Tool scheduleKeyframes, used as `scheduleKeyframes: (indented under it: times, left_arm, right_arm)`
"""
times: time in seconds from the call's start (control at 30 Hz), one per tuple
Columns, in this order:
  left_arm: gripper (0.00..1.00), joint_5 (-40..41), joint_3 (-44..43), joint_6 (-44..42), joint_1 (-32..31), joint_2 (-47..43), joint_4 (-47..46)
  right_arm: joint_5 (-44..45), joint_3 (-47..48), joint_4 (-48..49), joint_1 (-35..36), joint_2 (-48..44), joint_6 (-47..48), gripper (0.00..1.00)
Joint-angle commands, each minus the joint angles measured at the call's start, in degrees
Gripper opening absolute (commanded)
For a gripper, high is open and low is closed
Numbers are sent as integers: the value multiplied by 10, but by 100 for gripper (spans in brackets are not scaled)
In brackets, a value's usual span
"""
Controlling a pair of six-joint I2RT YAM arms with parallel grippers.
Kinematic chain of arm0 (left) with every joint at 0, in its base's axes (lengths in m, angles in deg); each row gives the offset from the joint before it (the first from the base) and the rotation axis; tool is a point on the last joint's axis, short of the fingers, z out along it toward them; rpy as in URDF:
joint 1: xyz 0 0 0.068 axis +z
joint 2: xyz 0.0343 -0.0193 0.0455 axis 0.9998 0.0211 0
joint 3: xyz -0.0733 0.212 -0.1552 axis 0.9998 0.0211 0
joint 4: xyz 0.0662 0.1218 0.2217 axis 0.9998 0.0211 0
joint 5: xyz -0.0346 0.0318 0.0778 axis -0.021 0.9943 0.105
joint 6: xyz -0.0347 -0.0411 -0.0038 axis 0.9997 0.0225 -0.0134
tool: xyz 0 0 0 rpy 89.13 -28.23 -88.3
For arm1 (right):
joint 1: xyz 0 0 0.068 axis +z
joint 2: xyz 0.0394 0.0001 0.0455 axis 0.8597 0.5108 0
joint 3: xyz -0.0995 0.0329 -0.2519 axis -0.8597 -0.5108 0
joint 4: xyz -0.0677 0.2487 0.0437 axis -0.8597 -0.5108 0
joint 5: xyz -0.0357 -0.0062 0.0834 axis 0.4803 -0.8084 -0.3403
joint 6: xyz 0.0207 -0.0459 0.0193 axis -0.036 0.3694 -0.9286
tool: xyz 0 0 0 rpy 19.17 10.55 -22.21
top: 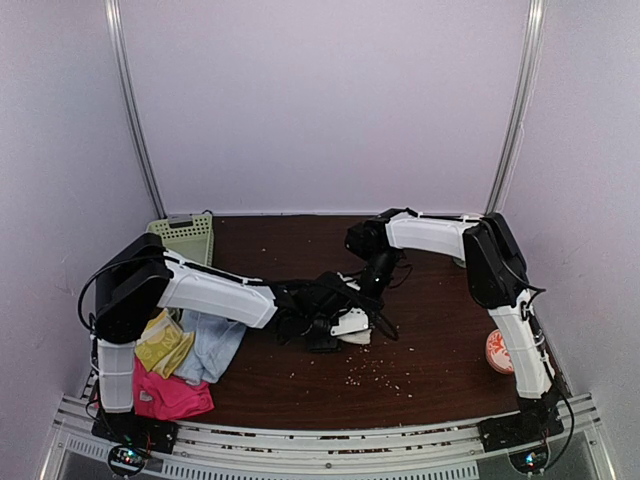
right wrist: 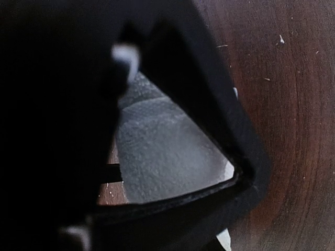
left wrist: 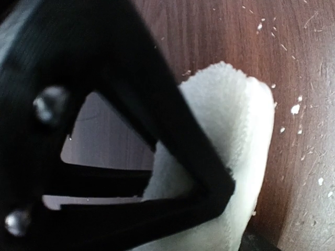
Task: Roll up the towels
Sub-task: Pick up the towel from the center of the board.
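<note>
A cream-white towel [top: 353, 324] lies partly rolled at the table's middle. My left gripper [top: 336, 322] reaches it from the left. In the left wrist view the gripper [left wrist: 224, 186] has its tips still apart at the towel's [left wrist: 246, 130] thick rolled edge. My right gripper [top: 372, 300] comes down on it from behind. In the right wrist view the gripper [right wrist: 246, 175] has its tips together over the towel [right wrist: 167, 151], with a bit of cloth showing past them. A pale blue towel [top: 213, 345], a yellow-green one [top: 165, 345] and a hot-pink one [top: 172, 396] lie piled at the near left.
A pale green slotted basket [top: 186, 238] stands at the back left, behind the left arm. A round orange-and-white object [top: 499, 352] sits near the right arm's base. White lint is scattered over the dark wood table [top: 440, 330].
</note>
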Motion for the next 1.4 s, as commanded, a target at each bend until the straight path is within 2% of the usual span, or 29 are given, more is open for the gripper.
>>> scheduleKeyframes:
  times: [0.0,0.13,0.2,0.5,0.77,0.97,1.27,1.37]
  left_arm:
    - [66,45,-17,-23,-1,24,-14]
    - [53,40,-27,-36,-1,35,-7]
    - [50,40,-35,-38,-2,39,0]
    - [67,-34,-50,-42,-10,27,58]
    - [68,-106,-81,-44,-12,15,103]
    - [67,-99,-110,-27,-12,42,126]
    - [47,-35,-143,-9,-12,87,149]
    - [32,-43,-141,-13,-12,82,147]
  right_arm:
    - [88,-40,-30,6,68,3,18]
    - [84,-39,-32,4,65,6,17]
    - [80,-38,-33,3,64,6,18]
    - [84,-40,-29,0,67,3,18]
    - [91,-41,-23,0,67,-2,18]
    - [92,-43,-21,0,68,-4,18]
    - [89,-44,-22,0,66,-4,18]
    - [86,-46,-24,0,57,-1,20]
